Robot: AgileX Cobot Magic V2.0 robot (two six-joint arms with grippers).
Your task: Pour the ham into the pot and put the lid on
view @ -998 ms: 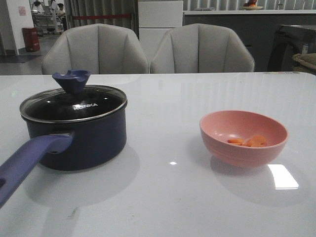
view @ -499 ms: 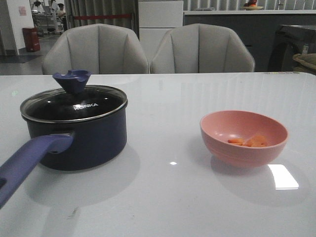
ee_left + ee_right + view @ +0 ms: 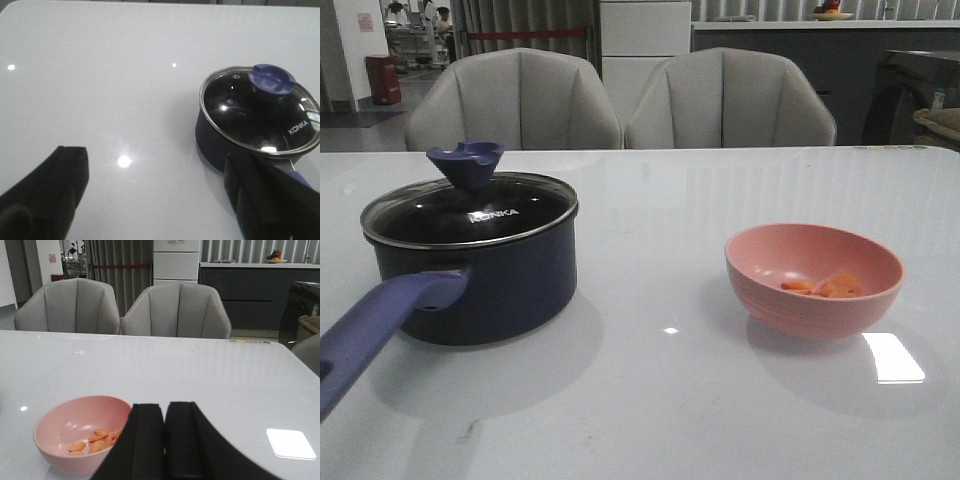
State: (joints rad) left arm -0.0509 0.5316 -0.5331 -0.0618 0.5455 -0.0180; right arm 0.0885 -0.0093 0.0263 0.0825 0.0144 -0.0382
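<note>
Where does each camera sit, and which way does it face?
Front: faces forward over the table at pot, lid, bowl; no robot parts.
Left wrist: above the table, looking down at pot and lid; left gripper open.
Right wrist: low, facing the chairs; right gripper shut beside bowl with ham.
Front shares pot with left, bowl with right.

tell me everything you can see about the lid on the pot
The round dark glass lid has a thin steel rim, white KONKA lettering and a flared blue-purple knob at its centre. It sits level and closed on the dark navy-blue saucepan, its rim resting on the pan's edge all round. A tiny vent hole shows near the rim in the left wrist view. Ceiling lights reflect in the glass. Neither claw touches it; the left claw is open, apart from it.
</note>
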